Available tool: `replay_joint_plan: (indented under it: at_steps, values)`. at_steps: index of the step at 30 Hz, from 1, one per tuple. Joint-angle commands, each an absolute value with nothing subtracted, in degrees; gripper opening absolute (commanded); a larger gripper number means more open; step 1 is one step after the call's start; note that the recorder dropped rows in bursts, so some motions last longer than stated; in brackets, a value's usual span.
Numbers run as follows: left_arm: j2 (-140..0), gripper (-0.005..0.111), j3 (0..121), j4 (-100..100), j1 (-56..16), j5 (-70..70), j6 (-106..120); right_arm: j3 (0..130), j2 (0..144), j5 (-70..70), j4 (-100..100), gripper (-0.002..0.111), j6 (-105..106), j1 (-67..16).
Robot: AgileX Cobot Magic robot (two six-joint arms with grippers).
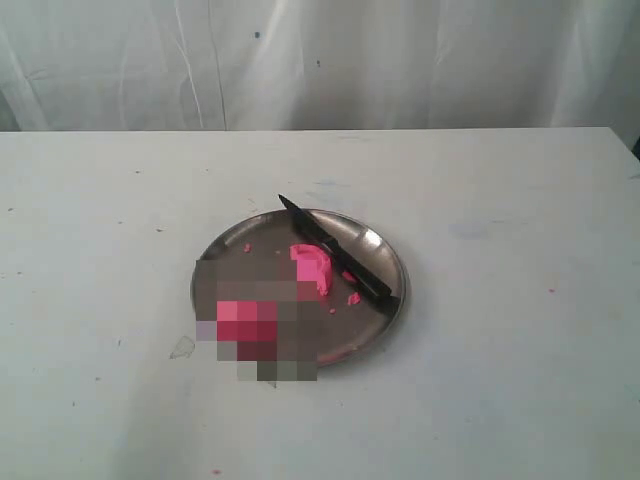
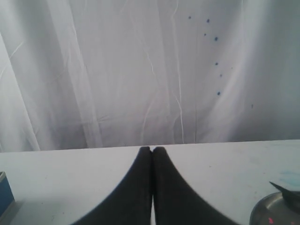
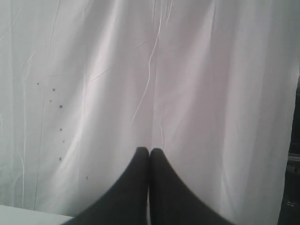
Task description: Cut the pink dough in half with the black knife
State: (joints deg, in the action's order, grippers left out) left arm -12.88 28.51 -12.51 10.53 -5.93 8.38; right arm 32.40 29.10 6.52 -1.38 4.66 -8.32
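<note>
A round steel plate (image 1: pixel 225 258) sits mid-table in the exterior view. On it lies one rough piece of pink dough (image 1: pixel 312 268), and a blurred patch at the plate's front left shows more pink (image 1: pixel 245 322). The black knife (image 1: pixel 335 250) rests across the plate's right side, tip toward the back, handle at the right rim. Neither gripper appears in the exterior view. My left gripper (image 2: pixel 152 150) is shut and empty above the table, with the plate's edge (image 2: pixel 274 211) and the knife tip (image 2: pixel 281 188) off to one side. My right gripper (image 3: pixel 149 151) is shut and empty, facing the curtain.
A white curtain (image 1: pixel 320 60) hangs behind the table's far edge. Tiny pink crumbs (image 1: pixel 353 297) lie on the plate. A blue object (image 2: pixel 4 197) shows at the border of the left wrist view.
</note>
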Motion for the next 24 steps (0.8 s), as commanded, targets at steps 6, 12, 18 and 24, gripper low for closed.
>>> replay_joint_plan:
  at_steps: [6, 12, 18, 24]
  values:
    - [-9.87, 0.000, 28.40, -12.80, 10.71, -18.28, 7.52, 31.13, 27.42, -2.58, -1.85, 0.000, 3.89, -8.01]
    - [-9.87, 0.000, 28.40, -12.80, 10.71, -24.94, 7.52, 31.13, 27.42, -5.29, -1.85, 0.000, 3.89, -8.01]
    - [-9.87, 0.000, 28.40, -12.80, 10.71, -25.21, 7.52, 31.13, 27.42, -5.29, -1.85, 0.000, 3.89, -8.01]
    - [-9.87, 0.000, 28.40, -12.80, 10.71, -25.21, 7.52, 30.46, 26.01, -7.58, -1.85, 0.000, 3.89, -7.88]
